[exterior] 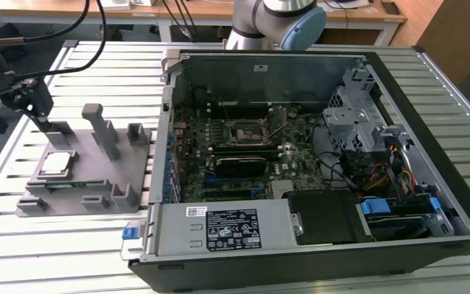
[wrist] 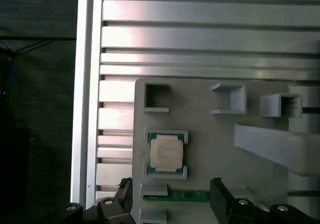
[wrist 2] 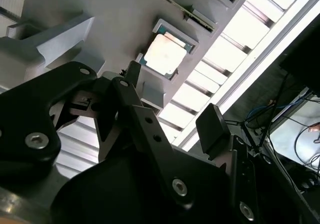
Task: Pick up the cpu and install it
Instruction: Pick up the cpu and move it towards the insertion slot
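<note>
1. Silvery metal caps the cpu [wrist: 166, 153], which lies flat in a framed nest of the grey fixture [wrist: 215, 149]; the fixture rests on the slatted table [wrist: 200, 24], just beside the open computer case [exterior: 317, 171].
2. Gripper [wrist: 170, 188] hangs near the cpu, jaws spread and empty; nothing touches the cpu.
3. Judged light, stiff and thin; the underside is probably delicate, the lid slick; hold it by the two opposite edges the nest leaves bare, level, with gentle pressure.
</note>
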`<state>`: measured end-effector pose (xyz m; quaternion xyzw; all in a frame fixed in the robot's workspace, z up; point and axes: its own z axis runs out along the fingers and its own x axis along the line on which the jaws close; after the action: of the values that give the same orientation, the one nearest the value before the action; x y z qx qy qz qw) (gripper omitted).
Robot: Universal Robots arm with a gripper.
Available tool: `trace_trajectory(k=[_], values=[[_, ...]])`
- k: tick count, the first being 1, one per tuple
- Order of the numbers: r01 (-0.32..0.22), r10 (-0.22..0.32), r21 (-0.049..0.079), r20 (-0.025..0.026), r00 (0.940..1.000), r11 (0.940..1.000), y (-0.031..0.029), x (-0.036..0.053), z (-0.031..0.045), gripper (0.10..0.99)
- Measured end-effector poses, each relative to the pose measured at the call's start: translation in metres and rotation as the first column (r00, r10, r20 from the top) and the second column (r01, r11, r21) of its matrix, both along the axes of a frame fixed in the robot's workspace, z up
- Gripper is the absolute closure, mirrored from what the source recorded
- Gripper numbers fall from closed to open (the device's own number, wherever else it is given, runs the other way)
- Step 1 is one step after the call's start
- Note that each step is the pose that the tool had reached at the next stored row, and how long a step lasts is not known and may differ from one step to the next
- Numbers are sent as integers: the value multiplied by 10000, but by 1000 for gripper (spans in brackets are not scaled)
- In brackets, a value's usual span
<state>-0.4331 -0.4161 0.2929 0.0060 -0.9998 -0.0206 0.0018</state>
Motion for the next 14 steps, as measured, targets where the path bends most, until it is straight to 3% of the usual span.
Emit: trace_trajectory(k=[14], values=[[-38, 38, 1, -10, 10000, 10000, 0, 0, -255, 369]])
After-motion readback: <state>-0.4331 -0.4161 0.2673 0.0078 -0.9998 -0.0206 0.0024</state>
